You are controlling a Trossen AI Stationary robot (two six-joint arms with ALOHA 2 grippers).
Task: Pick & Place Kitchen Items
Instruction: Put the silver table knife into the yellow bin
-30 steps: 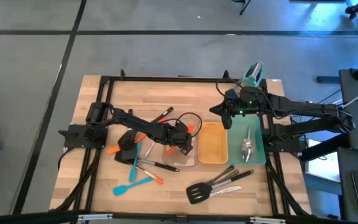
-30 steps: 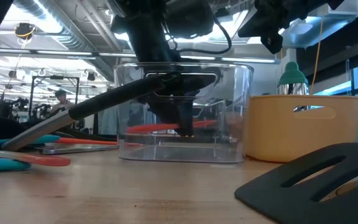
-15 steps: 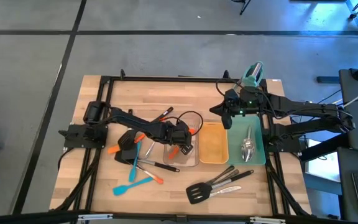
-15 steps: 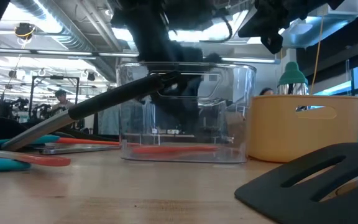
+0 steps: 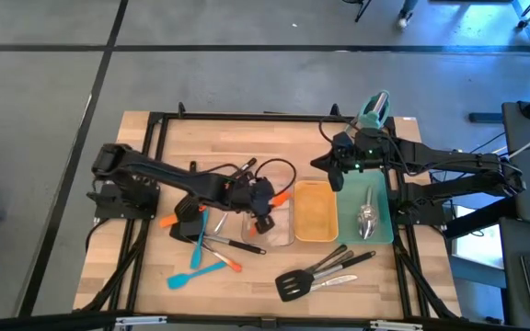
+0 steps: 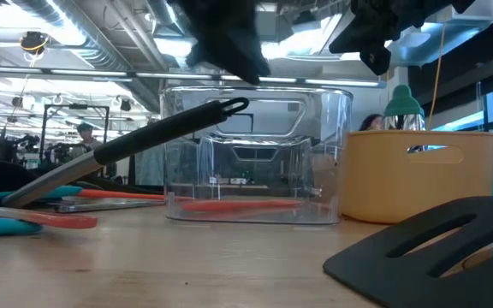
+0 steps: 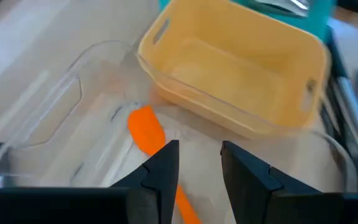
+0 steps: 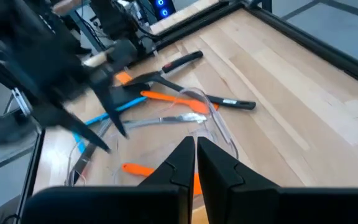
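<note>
The orange spatula (image 7: 146, 129) lies flat inside the clear tray (image 7: 55, 106), broad blade showing; the left gripper (image 7: 197, 163) hangs above it, fingers parted, holding nothing.

Clear tray (image 5: 282, 234), yellow tray (image 5: 314, 213), seemingly teal tray (image 5: 380, 221) sit side by side.
</note>
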